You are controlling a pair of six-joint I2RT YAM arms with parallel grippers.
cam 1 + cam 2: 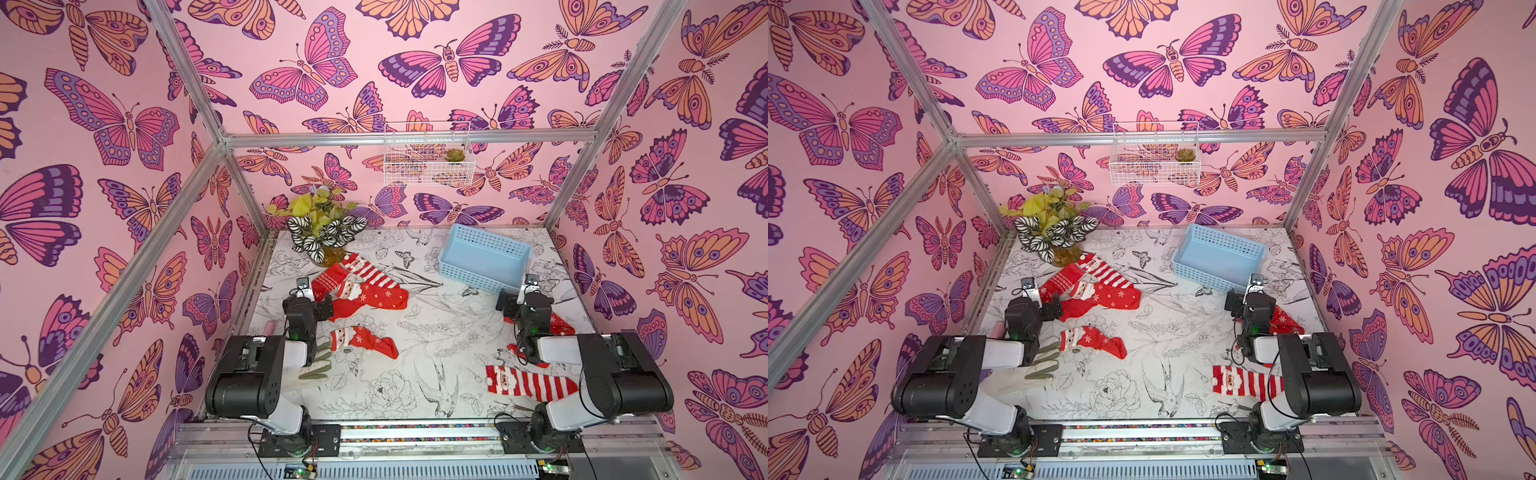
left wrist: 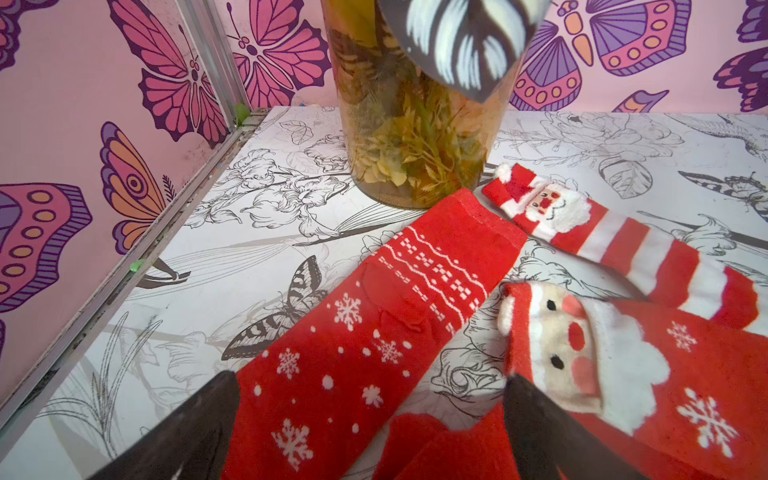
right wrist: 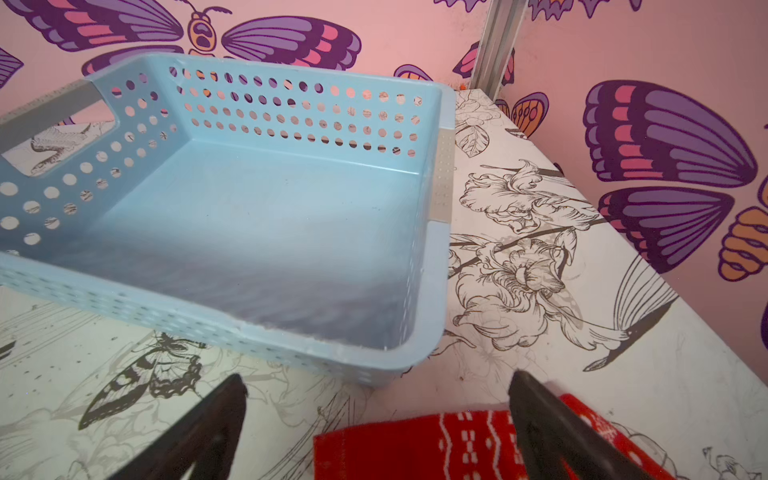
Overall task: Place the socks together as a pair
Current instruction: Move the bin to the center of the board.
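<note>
Two sets of jaws wide apart, empty: left gripper (image 2: pixel 372 376), right gripper (image 3: pixel 379 374) (socks (image 2: pixel 332 353) beneath).

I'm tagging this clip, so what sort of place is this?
Probably a staged robot test cell, not a home: metal frame, butterfly-print walls, left arm and right arm mounted on a rail.

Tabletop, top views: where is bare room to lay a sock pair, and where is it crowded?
Bare: the middle of the floral-print tabletop, bordered by the light blue perforated plastic basket, the lone red Santa snowflake sock and the near red-white striped Santa sock. Crowded: overlapping red socks beside the glass plant vase.
</note>
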